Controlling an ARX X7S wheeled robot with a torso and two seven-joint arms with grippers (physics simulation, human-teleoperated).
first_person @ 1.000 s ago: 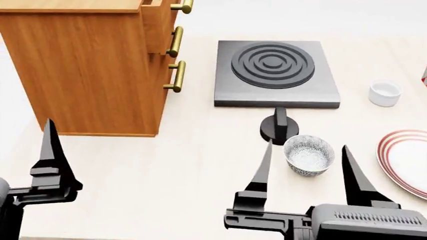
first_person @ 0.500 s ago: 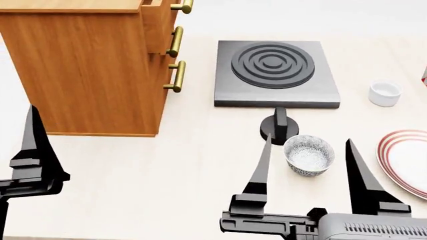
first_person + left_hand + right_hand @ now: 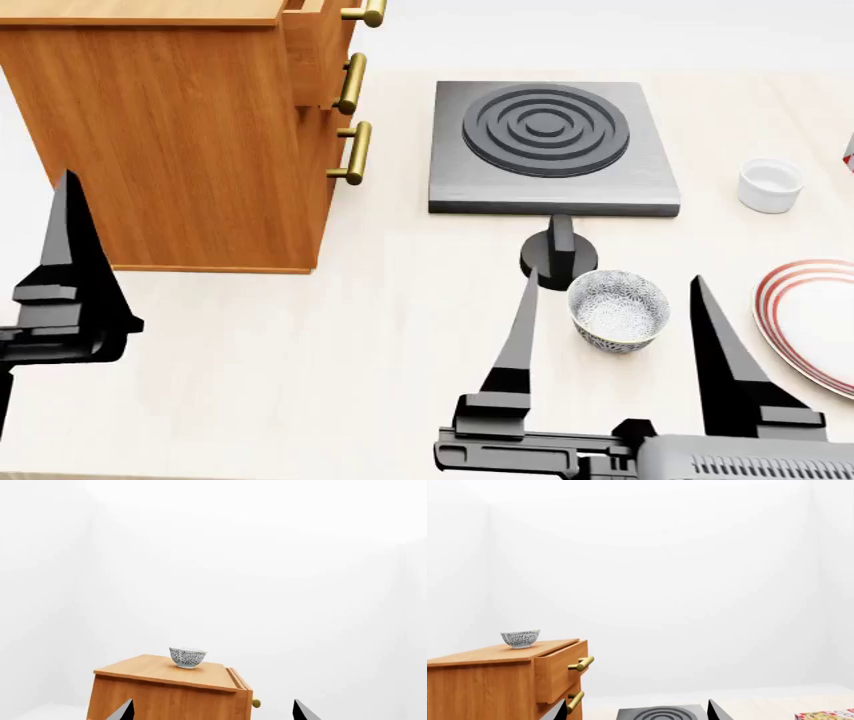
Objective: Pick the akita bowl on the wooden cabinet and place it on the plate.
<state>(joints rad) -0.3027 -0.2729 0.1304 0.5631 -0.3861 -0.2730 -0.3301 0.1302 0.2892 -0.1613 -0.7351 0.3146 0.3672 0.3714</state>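
the bowl sat on top of the cabinet. the left gripper and right gripper both stood spread apart, empty.

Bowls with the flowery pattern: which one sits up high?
The patterned bowl on top of the wooden cabinet. The other patterned bowl sits low on the table, beside the black knob.

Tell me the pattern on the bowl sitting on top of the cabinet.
The bowl on the cabinet is white with a dense dark-grey floral pattern, clearest in the left wrist view.
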